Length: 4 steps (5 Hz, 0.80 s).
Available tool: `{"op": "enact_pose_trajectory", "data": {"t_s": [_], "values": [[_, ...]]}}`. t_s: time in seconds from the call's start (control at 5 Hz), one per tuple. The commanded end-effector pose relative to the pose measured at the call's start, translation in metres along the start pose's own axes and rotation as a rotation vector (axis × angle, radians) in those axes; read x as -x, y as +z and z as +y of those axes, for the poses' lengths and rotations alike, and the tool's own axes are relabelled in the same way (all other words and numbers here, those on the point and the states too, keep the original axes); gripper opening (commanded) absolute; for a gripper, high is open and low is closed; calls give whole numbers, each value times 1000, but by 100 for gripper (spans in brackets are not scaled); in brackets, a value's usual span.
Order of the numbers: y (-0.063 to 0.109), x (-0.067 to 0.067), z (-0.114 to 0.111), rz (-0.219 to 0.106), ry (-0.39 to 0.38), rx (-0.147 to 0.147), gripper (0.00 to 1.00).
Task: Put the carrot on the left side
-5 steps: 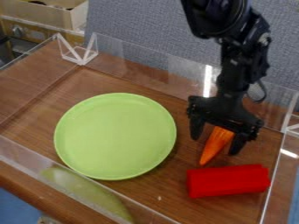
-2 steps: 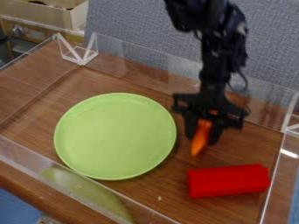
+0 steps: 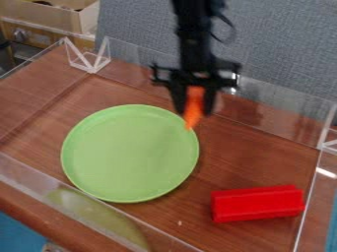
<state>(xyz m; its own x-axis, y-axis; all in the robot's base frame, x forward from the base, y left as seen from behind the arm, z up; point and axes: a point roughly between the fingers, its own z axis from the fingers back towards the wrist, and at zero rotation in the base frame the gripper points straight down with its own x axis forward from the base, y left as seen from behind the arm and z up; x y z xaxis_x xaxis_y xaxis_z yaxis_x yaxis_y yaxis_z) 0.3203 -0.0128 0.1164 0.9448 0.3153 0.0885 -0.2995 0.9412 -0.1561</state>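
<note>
Clearly the carry is under way, so the job is to travel cleanly across the wooden counter [image 3: 53,94] toward its left side, clear of the low clear wall [image 3: 27,187]. Below sits the green plate [image 3: 129,153]; pass high enough not to brush it. The red block [image 3: 258,203] lies well apart at the right. Fingers [image 3: 195,96] are clamped on the carrot [image 3: 195,106], which hangs above the plate's far edge; lower gently before letting go.
</note>
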Motion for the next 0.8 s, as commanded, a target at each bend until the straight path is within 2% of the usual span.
{"op": "enact_pose_trajectory", "data": {"t_s": [0.0,0.2,0.4,0.6], "values": [[4,10,-1,-42,-13,26,0],[5,34,-14,-39,-37,38,0],[4,46,-24,-37,-23,49,100],[12,51,-30,-40,-42,68,0]]}}
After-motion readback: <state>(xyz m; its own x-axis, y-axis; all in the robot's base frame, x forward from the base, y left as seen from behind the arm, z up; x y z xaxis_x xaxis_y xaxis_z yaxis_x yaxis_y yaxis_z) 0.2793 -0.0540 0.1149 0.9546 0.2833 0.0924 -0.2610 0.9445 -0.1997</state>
